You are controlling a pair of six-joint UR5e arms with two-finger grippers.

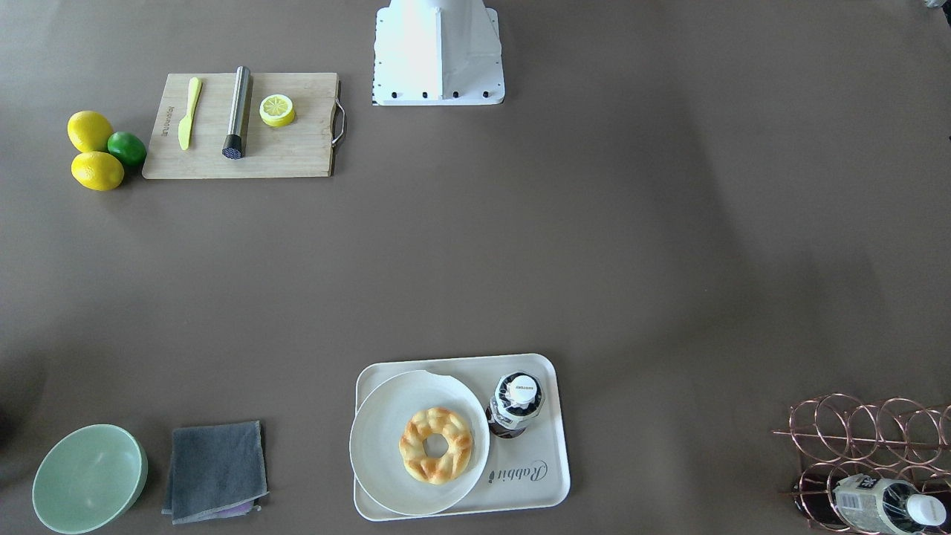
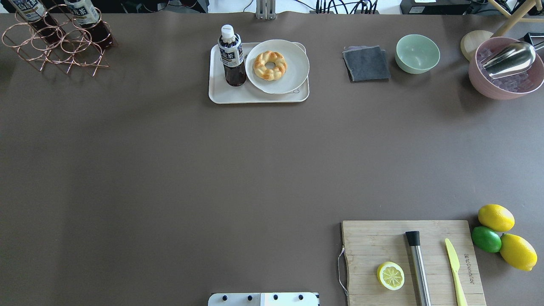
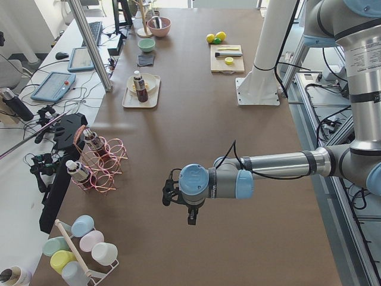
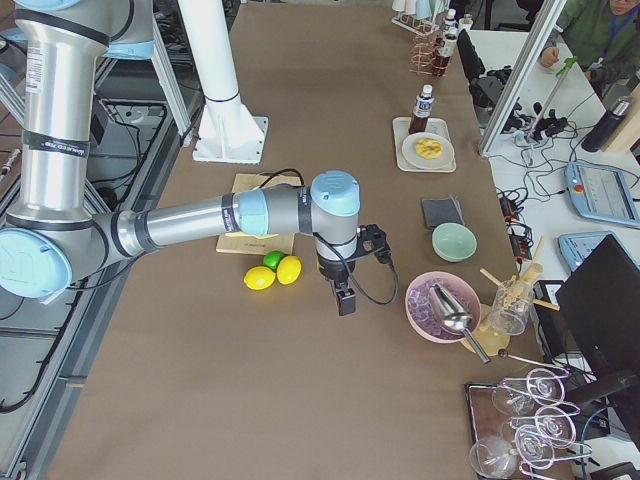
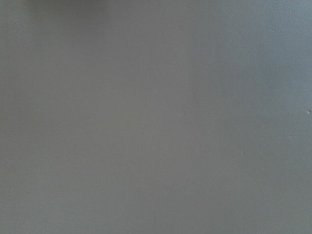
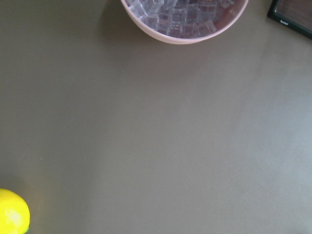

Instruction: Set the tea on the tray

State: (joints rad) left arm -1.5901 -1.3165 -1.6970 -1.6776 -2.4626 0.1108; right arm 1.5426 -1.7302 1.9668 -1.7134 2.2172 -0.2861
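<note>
The tea bottle stands upright on the cream tray, on its left part, next to a round white plate with a donut. It also shows in the front view on the tray. No gripper touches it. My left gripper hangs over bare table far from the tray, seen only in the left side view; I cannot tell if it is open or shut. My right gripper hangs near the lemons, seen only in the right side view; I cannot tell its state.
A copper wire rack with two look-alike bottles stands at the far left. A grey cloth, green bowl and pink ice bowl sit far right. A cutting board and lemons lie near right.
</note>
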